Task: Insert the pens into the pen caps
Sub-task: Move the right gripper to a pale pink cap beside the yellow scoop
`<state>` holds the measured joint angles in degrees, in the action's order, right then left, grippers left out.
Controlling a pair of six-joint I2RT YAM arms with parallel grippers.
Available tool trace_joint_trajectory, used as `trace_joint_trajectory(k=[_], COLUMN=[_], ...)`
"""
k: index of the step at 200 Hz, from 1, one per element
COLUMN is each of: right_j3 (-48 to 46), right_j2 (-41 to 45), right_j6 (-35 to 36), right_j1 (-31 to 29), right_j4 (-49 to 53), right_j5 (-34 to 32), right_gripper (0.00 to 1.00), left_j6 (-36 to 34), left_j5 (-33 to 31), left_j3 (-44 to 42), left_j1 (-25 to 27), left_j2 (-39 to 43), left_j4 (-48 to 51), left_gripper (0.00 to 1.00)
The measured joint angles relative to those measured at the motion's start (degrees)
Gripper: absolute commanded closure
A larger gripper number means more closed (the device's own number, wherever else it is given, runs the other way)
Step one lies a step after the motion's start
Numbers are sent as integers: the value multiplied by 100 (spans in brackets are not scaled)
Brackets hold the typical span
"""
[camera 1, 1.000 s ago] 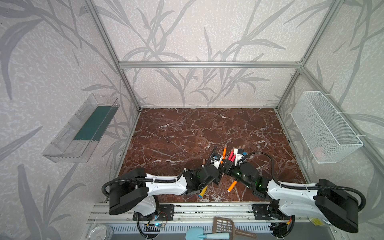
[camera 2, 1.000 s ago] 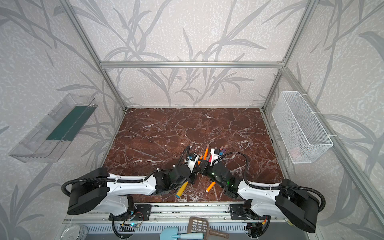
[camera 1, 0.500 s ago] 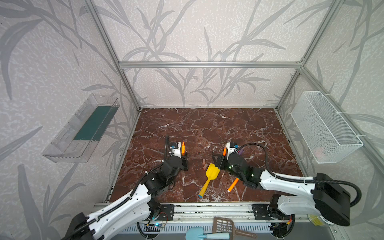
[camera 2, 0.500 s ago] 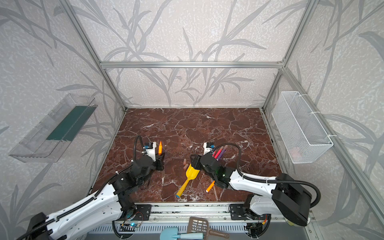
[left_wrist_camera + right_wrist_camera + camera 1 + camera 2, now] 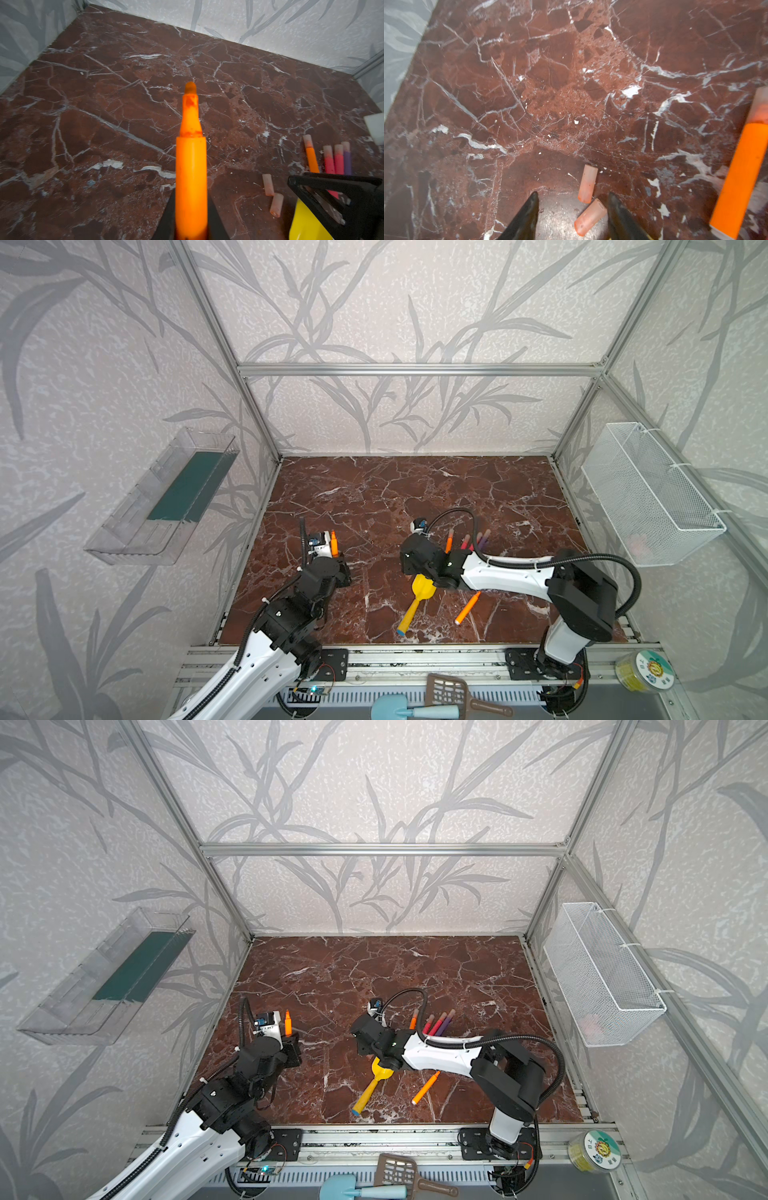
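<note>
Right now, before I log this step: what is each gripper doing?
Left gripper: closed on an uncapped orange pen.
Right gripper: open, a loose pen cap lying on the table below its jaws, ungripped.

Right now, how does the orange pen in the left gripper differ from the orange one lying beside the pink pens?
Hold: the held orange pen is clamped in the left gripper, raised above the marble table; the lying orange pen rests loose on it.
Tip: the held one's is bare; the lying one wears a pinkish cap.
Company: held one alone; lying one beside the red-pink pens.
Both orange, same shape.
</note>
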<state>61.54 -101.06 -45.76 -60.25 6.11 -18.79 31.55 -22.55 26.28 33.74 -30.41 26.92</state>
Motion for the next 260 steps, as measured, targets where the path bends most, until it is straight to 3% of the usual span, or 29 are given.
trace_joint_trajectory(k=[42, 86, 147, 260], right_j3=[678, 837, 1093, 1268], right_j2=[-680, -796, -1191, -1495], right_j6=[205, 278, 254, 81], right_j1=[-52, -50, -50, -50], right_j4=[518, 822, 1014, 1252], right_j5=[-9, -26, -114, -385], right_gripper=[49, 50, 54, 64], left_j6=[-109, -192, -190, -177], left_j5=[4, 142, 140, 116], left_j3=[131, 57, 57, 55], left_j1=[-2, -4, -4, -4], left_j2=[-216, 367, 2, 76], left_j4=[92, 76, 85, 96], left_gripper=[100, 100, 100, 100])
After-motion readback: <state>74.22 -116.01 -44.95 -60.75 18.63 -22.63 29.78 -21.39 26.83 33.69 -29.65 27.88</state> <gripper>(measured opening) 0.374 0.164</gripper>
